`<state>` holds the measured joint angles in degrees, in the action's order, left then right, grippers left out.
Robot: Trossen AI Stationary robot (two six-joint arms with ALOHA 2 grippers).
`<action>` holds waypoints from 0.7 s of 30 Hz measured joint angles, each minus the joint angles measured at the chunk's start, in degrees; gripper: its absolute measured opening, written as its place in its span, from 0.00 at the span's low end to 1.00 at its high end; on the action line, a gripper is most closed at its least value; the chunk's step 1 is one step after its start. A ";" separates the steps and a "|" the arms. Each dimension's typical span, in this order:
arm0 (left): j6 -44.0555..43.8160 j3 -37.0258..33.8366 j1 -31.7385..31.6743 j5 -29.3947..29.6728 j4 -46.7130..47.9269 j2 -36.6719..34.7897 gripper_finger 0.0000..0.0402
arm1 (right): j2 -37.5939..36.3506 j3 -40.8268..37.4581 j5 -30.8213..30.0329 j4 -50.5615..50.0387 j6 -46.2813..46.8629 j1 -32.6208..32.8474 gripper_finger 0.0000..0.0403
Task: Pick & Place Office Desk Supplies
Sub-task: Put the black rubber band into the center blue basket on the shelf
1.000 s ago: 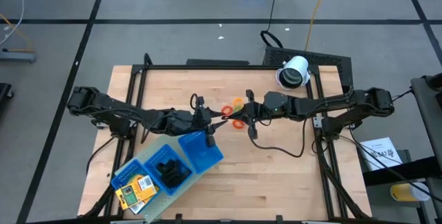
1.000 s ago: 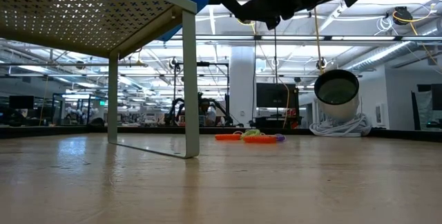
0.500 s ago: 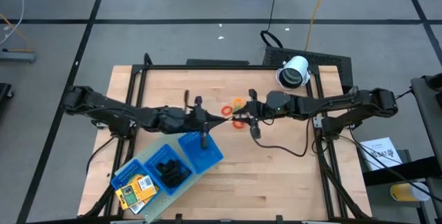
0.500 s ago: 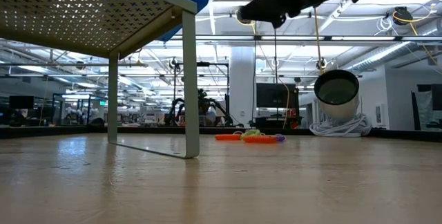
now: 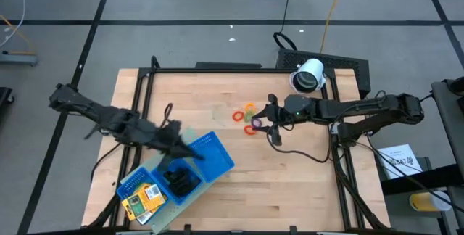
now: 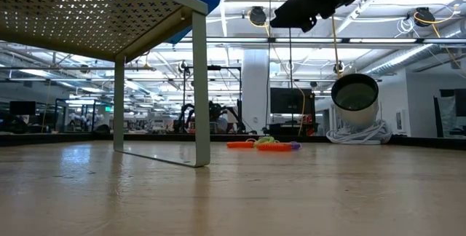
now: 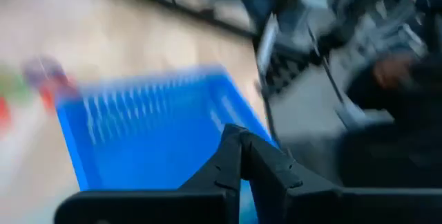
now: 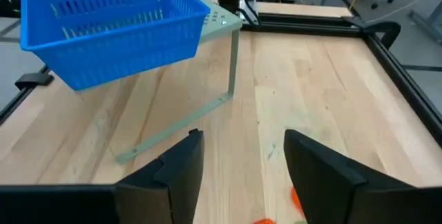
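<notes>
Right pincer (image 5: 270, 121): fingers spread wide, empty, hovering just at 3 o'clock of the rings.
Left pincer (image 5: 190, 152): fingers pressed together, holding nothing visible, above the blue tray (image 5: 217, 164).
Rings (image 5: 246, 117): clustered mid-counter (image 5: 290, 184); likely light, stiff, prone to sliding, so pinch across one rim.

tray (image 5: 214, 155) blue | rings (image 5: 246, 116) red/orange/green, purple? | packs (image 5: 142, 200) yellow

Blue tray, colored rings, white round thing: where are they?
Blue tray (image 5: 215, 157), high view, its empty end compartment.
Colored rings (image 5: 248, 114), high view, middle of the cluster.
White round thing (image 5: 309, 75), high view, its side.
</notes>
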<state>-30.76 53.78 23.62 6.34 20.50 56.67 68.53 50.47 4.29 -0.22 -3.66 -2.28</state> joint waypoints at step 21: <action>-24.48 0.00 16.74 8.94 13.82 -4.95 0.25 | 0.07 -4.52 -0.23 5.80 -0.07 -0.02 0.43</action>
<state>-55.24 53.78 40.36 15.27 34.32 51.72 68.60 45.95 4.05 5.58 -3.73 -2.31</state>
